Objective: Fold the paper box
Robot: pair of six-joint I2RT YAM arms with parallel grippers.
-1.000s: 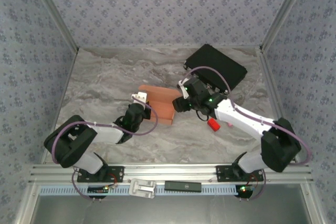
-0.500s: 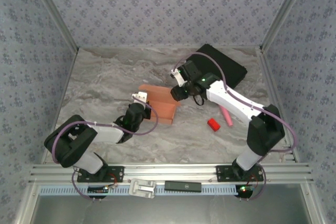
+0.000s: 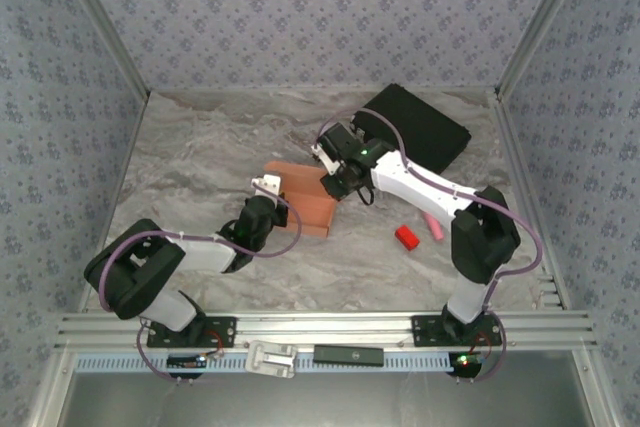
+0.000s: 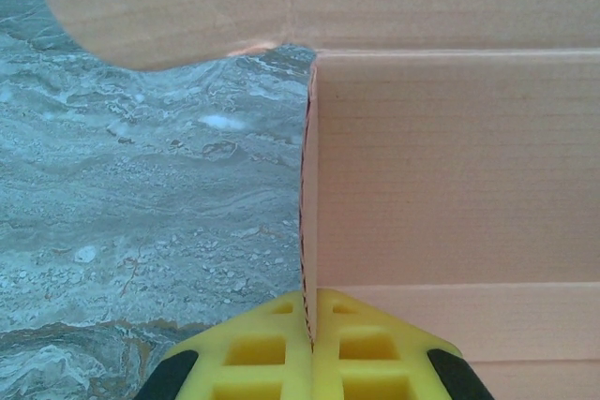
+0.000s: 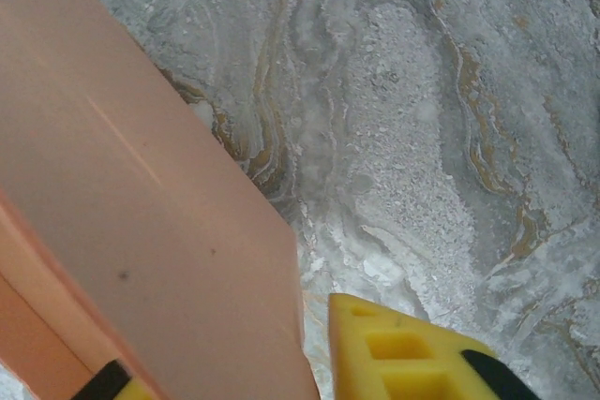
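Top external view: the paper box (image 3: 305,197) is seen half-formed at mid-frame on the desk (image 3: 190,147). One upright wall is pinched between the closed left fingers (image 4: 253,358). A slanted panel is straddled by the right fingers (image 5: 403,353), set narrow, though whether it is gripped cannot be told. A side-panel fold is judged in hand; next, that panel needs clamping and turning upright.

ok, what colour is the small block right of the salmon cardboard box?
Red. The small rectangular block shows best in the top external view.
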